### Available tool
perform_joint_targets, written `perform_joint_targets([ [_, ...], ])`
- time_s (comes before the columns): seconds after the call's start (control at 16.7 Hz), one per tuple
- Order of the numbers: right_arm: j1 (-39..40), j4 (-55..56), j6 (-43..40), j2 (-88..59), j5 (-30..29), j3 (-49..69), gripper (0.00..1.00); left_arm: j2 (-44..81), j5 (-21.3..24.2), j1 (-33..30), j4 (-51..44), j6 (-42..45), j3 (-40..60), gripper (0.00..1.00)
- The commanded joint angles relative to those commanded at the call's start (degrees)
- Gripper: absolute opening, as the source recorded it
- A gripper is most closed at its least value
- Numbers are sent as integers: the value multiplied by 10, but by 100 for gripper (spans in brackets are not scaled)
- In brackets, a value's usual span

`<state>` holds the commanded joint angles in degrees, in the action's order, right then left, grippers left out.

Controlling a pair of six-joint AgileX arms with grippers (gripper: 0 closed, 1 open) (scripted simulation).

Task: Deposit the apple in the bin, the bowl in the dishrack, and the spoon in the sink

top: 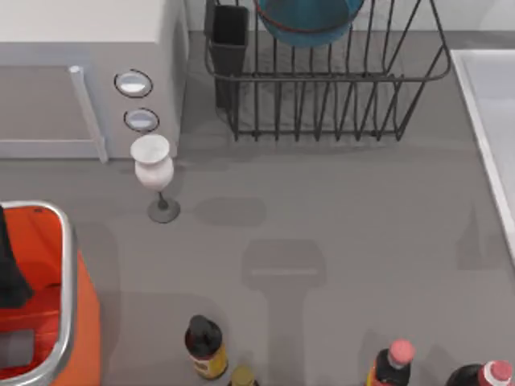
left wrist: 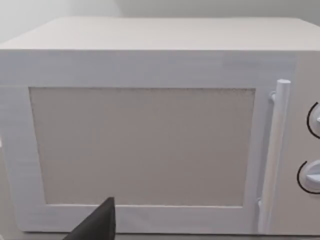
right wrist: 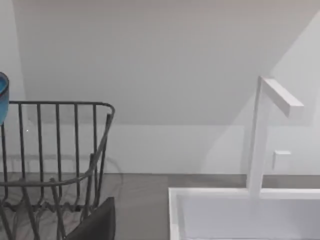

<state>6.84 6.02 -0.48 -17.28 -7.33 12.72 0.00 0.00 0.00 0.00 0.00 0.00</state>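
Far left of the dishrack (top: 322,88) and nearer me, the orange bin (top: 68,265) sits at the counter (top: 346,233) edge, and a dark part of my left arm (top: 10,269) hangs over its opening. My left pincer (left wrist: 97,225) faces the white microwave (left wrist: 150,140) front; wide or narrow, I cannot tell. Just left of the dishrack stands that microwave, with a white goblet (top: 153,169) upright in front of its knobs. Below the dishrack the counter lies open across a broad grey stretch, down to the bottles (top: 205,346) lined along the near edge. The teal bowl (top: 306,20) rests inside the dishrack at its back, leaning among the prongs. My right pincer (right wrist: 97,225) looks at the dishrack's right end, with the bowl's rim off to one side, apart from it; its spread I cannot tell. Right of the dishrack, the sink (top: 483,121) rim runs along the counter's edge
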Motion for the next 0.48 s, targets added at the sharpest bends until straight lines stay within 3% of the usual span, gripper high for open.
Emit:
perform_joint_targets([
  [0.24, -51, -47, 3, 134, 55, -98, 100, 0, 0, 0, 0, 0, 0, 100],
  [0.48, -68, -60, 5, 173, 73, -127, 100, 0, 0, 0, 0, 0, 0, 100],
])
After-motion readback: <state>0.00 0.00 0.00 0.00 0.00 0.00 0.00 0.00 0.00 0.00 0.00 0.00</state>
